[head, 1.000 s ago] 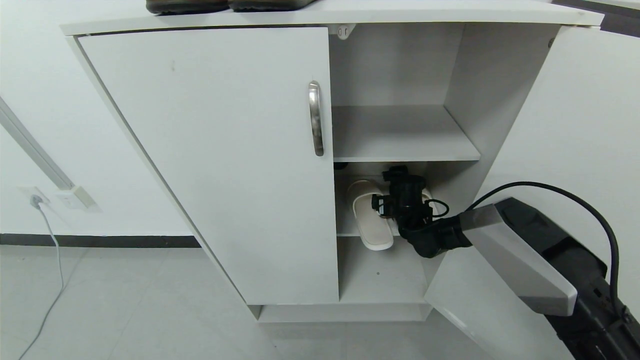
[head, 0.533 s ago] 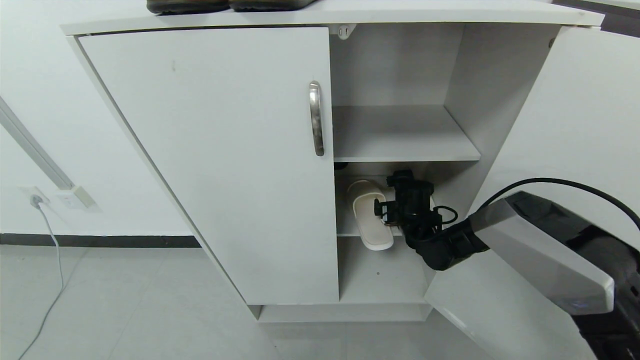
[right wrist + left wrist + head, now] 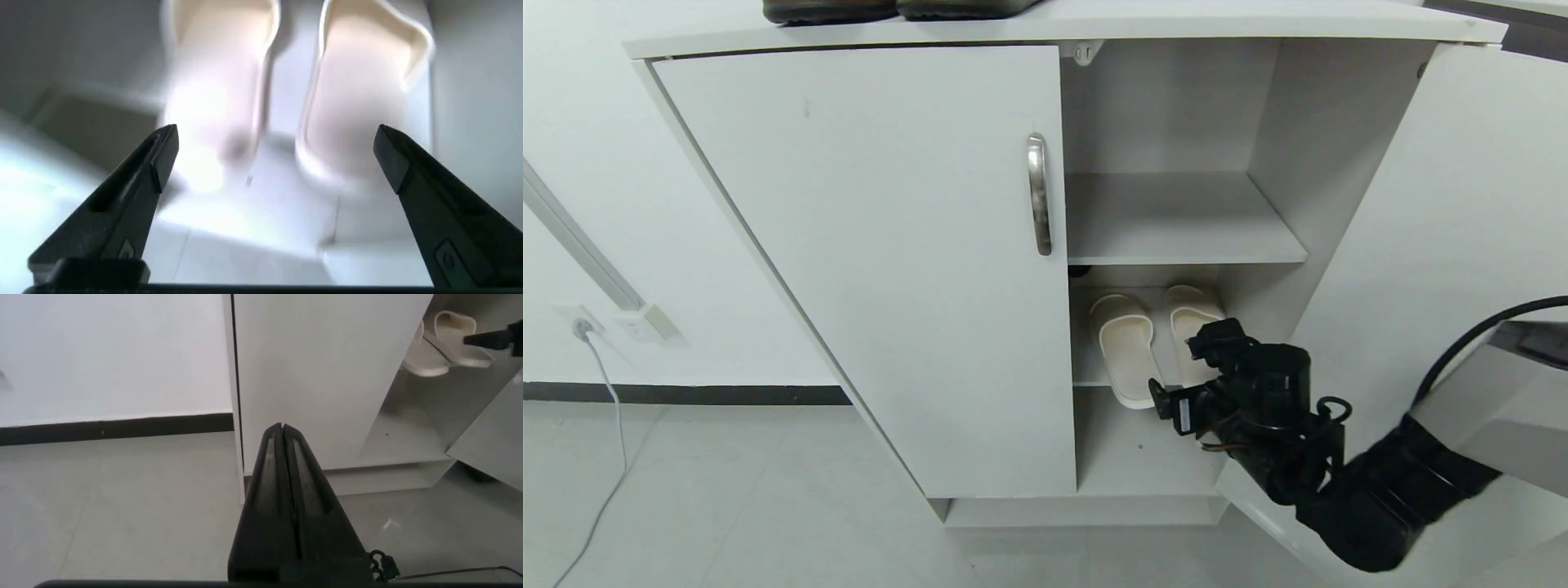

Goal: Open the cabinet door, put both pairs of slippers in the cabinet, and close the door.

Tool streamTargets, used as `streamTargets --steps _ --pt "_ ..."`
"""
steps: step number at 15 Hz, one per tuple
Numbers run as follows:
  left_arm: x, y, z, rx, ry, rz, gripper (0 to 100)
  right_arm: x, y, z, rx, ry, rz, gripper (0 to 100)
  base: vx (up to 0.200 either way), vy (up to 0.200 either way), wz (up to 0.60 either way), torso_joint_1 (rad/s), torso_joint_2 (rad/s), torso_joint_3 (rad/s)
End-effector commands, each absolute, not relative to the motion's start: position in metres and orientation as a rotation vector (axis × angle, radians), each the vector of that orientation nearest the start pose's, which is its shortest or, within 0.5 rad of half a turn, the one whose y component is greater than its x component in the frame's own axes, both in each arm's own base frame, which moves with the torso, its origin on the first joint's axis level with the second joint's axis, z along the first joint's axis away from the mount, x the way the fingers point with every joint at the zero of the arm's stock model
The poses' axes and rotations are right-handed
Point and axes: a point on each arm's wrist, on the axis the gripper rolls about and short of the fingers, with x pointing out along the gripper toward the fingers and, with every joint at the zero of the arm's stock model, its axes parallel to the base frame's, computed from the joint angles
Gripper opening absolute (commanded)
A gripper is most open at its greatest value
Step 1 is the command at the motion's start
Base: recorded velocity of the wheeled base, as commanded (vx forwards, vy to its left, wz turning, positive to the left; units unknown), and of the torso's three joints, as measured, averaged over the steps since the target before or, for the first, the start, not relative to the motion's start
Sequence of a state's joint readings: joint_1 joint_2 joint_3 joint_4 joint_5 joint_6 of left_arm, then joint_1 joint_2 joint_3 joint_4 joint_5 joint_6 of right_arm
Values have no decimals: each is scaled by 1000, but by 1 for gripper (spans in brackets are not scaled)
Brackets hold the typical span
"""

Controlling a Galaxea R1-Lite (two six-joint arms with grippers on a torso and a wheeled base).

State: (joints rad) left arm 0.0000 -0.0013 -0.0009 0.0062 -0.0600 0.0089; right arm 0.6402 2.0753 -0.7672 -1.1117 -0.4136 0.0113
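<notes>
Head view: white slippers (image 3: 1125,347) lie on the middle shelf (image 3: 1085,359) of the cabinet (image 3: 849,245), dark slippers (image 3: 890,8) atop it; right pincer (image 3: 1181,372) spread, empty, just before that shelf; left pincer (image 3: 282,431) pressed together before the cabinet

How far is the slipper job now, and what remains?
Done: the right door stands open and the white slippers lie on the middle shelf. In hand: the right gripper hovers before them, jaws open and empty. Left: the dark slippers on the cabinet top must go inside, then the door must be closed.
</notes>
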Motion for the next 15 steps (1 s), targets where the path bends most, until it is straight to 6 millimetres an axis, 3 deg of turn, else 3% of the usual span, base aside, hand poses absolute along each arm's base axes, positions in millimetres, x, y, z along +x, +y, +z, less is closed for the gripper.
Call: streamTargets --steps 1,3,6,8,11,15 --pt "-23 -1 75 8 4 -60 0 252 199 111 -48 130 281 100 0 0 0 0 0 0" --pt "-23 -1 75 12 6 -61 0 238 201 100 -44 144 308 100 -100 0 0 1 4 1" --pt "-23 -1 75 9 4 -63 0 234 201 101 -37 128 314 100 -200 0 0 2 1 -1" --pt "-23 -1 75 7 6 -63 0 220 200 100 -41 130 346 100 -200 0 0 -2 2 7" --pt "-23 -1 75 15 6 -60 0 209 190 107 -40 119 345 100 0 0 0 0 0 0" --pt "-23 -1 75 7 6 -63 0 198 180 95 -73 173 344 100 0 0 0 0 0 0"
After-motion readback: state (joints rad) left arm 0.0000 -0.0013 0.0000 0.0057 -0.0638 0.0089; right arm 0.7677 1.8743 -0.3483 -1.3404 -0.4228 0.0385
